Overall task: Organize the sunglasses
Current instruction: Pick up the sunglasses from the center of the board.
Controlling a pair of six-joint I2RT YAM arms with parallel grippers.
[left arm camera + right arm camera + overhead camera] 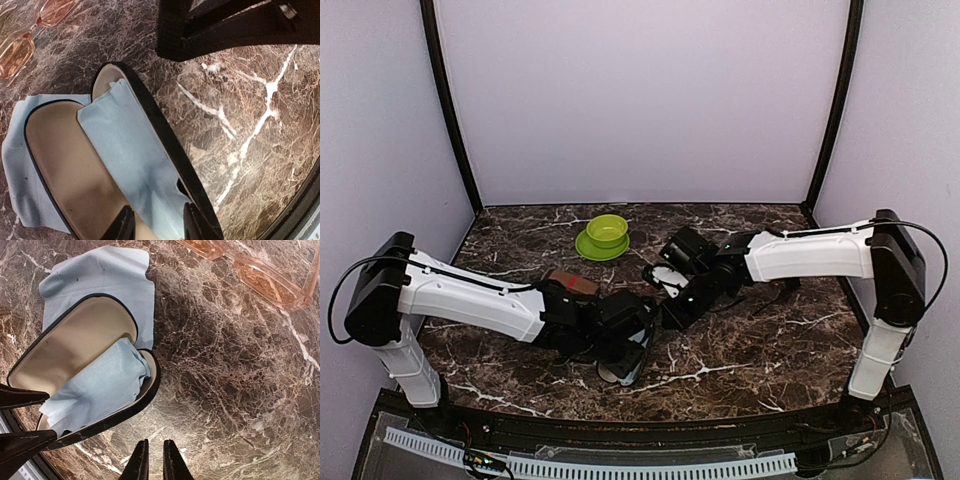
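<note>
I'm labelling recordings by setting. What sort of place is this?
Probably a lab test booth, not a home: plain pale walls box in a marble-patterned tabletop, the left arm and right arm stand at its near edge, and a slotted cable duct runs along the front.

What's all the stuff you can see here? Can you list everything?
sunglasses: 1, pinkish-orange lenses, on the table beside the case
case: 1, black outside, beige inside, lying open on the table
cloth: light blue, one part tucked in the case, another spread under it; can't tell if it's one cloth or two
bowl: 1, green, on the plate at the far side
plate: 1, green, under the bowl
brown thing: 1, by the left arm, too hidden to name
table: 1, dark marble with white veins
left claw: 1, black, gripping the case's end
right claw: 1, black, nearly closed, holding nothing
</note>
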